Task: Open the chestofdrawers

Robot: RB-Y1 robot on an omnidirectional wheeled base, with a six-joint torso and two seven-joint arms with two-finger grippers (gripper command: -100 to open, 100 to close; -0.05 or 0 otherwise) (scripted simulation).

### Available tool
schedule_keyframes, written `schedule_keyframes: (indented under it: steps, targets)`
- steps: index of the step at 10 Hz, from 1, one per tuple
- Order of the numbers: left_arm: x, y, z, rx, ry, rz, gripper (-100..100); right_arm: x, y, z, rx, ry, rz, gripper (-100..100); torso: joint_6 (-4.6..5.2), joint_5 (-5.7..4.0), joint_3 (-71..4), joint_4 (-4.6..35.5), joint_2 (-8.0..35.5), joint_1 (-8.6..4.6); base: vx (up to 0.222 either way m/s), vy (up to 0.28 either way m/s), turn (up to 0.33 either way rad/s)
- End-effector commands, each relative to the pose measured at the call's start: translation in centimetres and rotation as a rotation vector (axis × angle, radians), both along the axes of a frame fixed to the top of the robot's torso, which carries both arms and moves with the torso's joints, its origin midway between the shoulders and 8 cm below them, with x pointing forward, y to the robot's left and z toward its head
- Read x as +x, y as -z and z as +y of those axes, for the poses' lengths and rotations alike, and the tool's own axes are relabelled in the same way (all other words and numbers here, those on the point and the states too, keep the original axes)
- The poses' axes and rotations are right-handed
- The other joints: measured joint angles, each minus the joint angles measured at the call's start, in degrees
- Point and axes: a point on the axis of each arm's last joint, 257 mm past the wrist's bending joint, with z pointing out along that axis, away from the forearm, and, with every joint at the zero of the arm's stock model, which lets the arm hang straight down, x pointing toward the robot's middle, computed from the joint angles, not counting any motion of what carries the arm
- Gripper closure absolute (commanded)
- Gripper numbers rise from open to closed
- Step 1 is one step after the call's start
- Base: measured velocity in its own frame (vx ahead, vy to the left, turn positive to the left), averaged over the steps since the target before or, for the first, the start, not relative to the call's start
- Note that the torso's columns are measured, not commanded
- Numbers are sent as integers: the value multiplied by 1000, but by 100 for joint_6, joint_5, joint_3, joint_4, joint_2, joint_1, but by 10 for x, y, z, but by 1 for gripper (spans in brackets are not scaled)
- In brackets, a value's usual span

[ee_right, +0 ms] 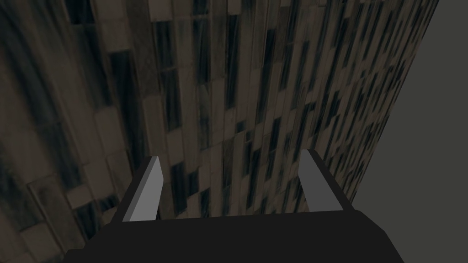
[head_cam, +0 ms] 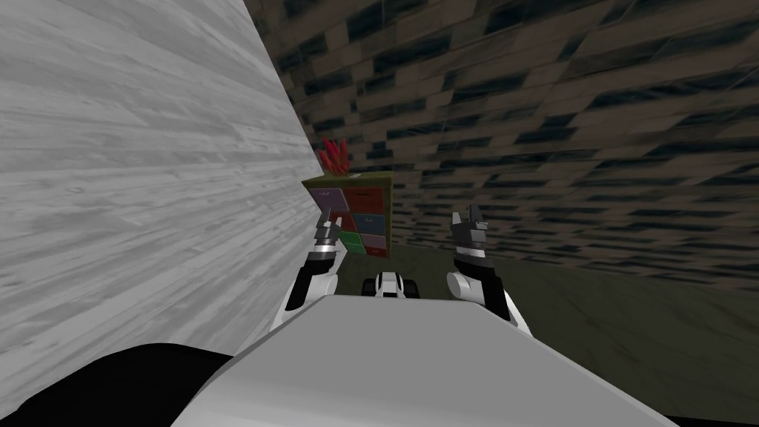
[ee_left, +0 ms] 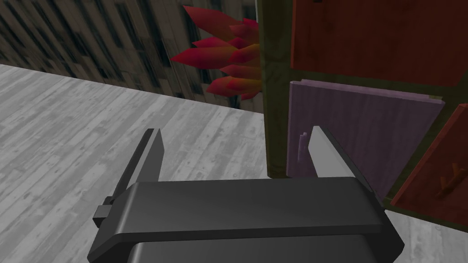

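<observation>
grey wall (head_cam: 133, 185) flanks chest (head_cam: 367, 204) left | right side free

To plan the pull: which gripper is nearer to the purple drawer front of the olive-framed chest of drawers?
Left. The open left gripper is at the purple drawer front, one finger beside its small handle. The open right gripper hangs apart, right of the chest.

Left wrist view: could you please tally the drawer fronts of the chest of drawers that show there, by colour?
Red drawer fronts: 2
Purple drawer front: 1
Total: 3
</observation>
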Motion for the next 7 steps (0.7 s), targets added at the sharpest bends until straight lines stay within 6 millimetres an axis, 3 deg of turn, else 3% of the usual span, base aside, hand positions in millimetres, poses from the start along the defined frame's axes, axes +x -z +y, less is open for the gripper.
schedule_keyframes:
  steps: [1, 7]
  targets:
    - [4, 8, 0, -13, -1, 48, -100, 0, 0, 0, 0, 0, 0, 0, 0, 0, 3, 1, 6, -1, 110, -44, -45]
    - [13, 33, -2, -25, 2, 158, -100, 0, 0, 0, 0, 0, 0, 0, 0, 1, 4, 2, 5, 1, 98, -38, -34]
